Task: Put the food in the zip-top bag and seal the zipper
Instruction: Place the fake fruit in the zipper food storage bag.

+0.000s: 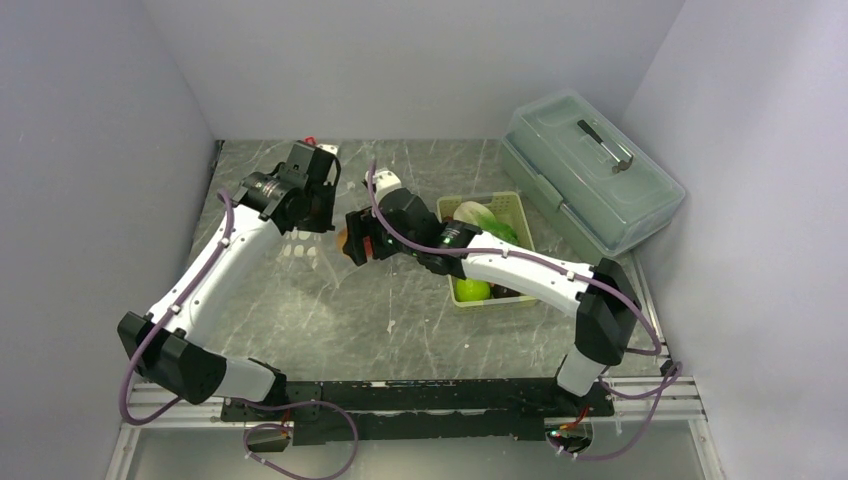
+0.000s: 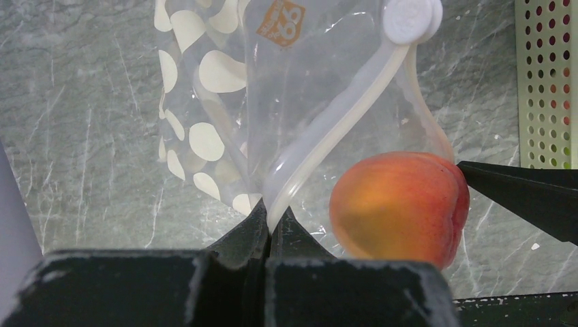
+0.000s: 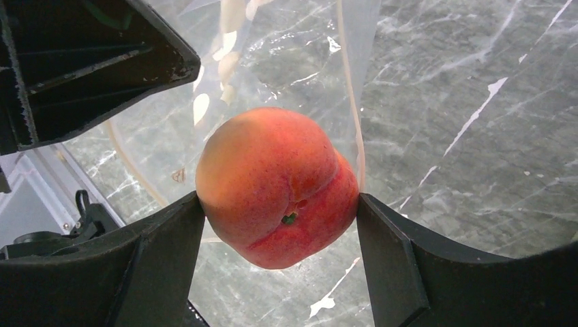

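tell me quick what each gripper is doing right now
left gripper: closed, pinching the zipper of the zip-top bag
right gripper: closed, holding the toy peach

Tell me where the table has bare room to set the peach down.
Bare table near-centre, on the near side of the zip-top bag and left of the basket; also a back strip left of the lidded box. Crowded around bag, peach and basket.

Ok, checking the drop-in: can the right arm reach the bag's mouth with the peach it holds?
Probably yes. The left jaws pinch the zipper, propping the bag open, and the peach in the right jaws sits at its mouth with nothing between.
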Motion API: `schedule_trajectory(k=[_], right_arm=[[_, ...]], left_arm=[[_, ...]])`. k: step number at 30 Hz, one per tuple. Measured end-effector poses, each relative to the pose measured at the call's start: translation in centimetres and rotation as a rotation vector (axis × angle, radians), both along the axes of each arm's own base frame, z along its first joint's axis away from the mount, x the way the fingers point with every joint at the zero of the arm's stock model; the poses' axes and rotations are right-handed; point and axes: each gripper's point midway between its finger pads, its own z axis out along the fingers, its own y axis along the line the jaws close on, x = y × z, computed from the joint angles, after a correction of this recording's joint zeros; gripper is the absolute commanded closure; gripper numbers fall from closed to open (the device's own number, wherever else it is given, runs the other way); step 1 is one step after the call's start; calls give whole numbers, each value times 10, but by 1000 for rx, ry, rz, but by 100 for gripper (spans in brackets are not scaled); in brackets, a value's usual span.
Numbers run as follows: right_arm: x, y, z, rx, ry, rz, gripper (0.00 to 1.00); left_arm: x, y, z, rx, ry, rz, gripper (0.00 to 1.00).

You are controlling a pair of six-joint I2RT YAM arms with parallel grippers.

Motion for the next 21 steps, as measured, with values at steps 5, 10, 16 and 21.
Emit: schedule_trajectory(k=[5, 10, 16, 21], right_arm=[[-2, 1, 2, -8, -4, -5, 31], [-4, 2, 2, -6, -2, 5, 16], [-8, 5, 3, 0, 4, 23, 3], [-10, 6, 3, 3, 7, 33, 1]], left_arm=[[0, 1, -1, -9, 4, 1, 100], [-1, 2, -4, -18, 16, 3, 100], [0, 3, -4, -27, 19, 8, 100], [2, 3, -3, -43, 16, 9, 100]])
